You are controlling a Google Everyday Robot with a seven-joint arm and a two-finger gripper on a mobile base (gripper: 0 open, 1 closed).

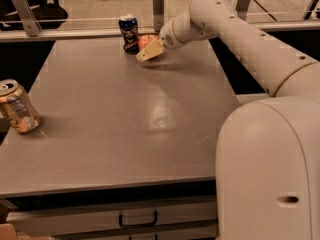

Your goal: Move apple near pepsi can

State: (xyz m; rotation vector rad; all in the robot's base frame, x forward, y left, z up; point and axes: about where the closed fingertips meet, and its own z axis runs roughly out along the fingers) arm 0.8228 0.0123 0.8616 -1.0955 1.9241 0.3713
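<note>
gripper: at the far end of the worktop, on the tip of the white arm that reaches in from the right.
fingers: open around the apple. Only the near tan finger shows plainly, lying slantwise across the fruit's front; the far one is hidden behind it.
apple: between the fingers, red-orange top showing above the near finger. It looks level with or just over the worktop surface, contact unclear.
pepsi can: upright, dark blue with a silvery top, just left of the fingers and just beside the apple, at the far edge of the worktop.
gold can: well apart from the fingers, near the left edge of the worktop and much closer to the camera, dented and leaning a little.
glare patch: pale sheen on the grey worktop, nearer the camera than the fingers.
robot body: big white housing at near right, well back from the fingers.
drawer handle: dark pull under the front edge of the worktop.
rail posts: metal uprights beyond the fingers, past the worktop's far edge.
</note>
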